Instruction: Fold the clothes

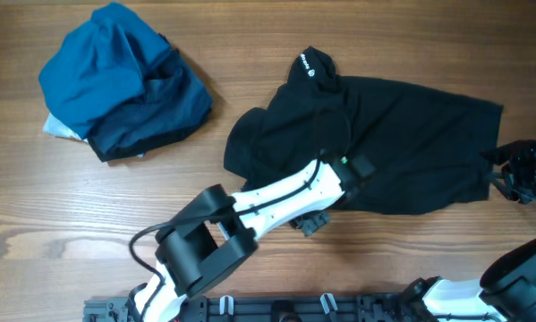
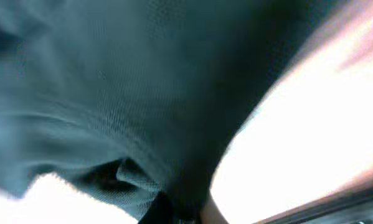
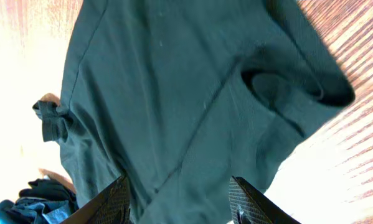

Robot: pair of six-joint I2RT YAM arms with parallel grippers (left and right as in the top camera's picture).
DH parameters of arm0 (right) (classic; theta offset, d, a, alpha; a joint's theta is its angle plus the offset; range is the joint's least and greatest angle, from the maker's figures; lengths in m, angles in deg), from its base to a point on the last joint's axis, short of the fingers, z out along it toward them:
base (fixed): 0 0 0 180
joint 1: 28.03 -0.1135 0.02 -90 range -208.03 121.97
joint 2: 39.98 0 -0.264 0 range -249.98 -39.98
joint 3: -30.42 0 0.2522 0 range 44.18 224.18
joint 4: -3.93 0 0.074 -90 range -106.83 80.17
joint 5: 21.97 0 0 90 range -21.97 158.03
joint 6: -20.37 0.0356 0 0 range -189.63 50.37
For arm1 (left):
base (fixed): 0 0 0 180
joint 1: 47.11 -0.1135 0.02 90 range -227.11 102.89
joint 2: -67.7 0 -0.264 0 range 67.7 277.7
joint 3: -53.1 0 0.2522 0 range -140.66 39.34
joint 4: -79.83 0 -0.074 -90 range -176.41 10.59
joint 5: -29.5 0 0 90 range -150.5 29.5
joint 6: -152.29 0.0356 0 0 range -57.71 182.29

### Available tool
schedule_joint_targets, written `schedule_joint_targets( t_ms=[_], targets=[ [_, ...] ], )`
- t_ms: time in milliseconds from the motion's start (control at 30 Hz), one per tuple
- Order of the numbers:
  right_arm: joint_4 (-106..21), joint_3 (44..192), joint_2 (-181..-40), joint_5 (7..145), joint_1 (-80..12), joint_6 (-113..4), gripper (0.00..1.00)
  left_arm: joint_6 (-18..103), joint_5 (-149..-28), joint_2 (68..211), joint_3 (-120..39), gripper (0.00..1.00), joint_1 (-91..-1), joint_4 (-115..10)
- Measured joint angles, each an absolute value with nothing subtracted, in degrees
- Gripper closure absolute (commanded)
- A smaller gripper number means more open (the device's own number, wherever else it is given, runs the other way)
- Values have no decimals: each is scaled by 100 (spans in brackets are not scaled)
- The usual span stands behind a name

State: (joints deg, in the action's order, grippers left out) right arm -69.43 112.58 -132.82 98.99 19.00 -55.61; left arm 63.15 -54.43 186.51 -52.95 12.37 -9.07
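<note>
Overhead, logo (image 1: pixel 310 72) on black shirt (image 1: pixel 411 134), right wrist, fabric between spread fingers (image 3: pixel 114 199)

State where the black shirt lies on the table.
Overhead view: the black shirt lies right of centre, between the blue bundle and the right gripper.

A wooden surface (image 1: pixel 62 224) carries a black shirt (image 1: pixel 420 134) right of centre and a blue bundle (image 1: pixel 115 80) upper left.
</note>
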Motion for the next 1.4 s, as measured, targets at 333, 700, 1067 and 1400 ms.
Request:
schedule_joint_targets(
  t_ms=[333,700,1067,1400],
  targets=[
    [-6187,10218,-13277,8740,1891,-5174,48,6525,-6066,18183,-6086,96,1237,-879],
    [-4243,8775,-13266,8968,1893,-4685,80,6527,-6107,18183,-6086,96,1235,-997],
    [-6514,11265,-13118,9009,2136,-4720,96,6529,-6035,18183,-6086,96,1235,-809],
    [-7179,12395,-13015,7374,1314,-4929,96,6562,-5992,18183,-6086,96,1235,-798]
  ],
)
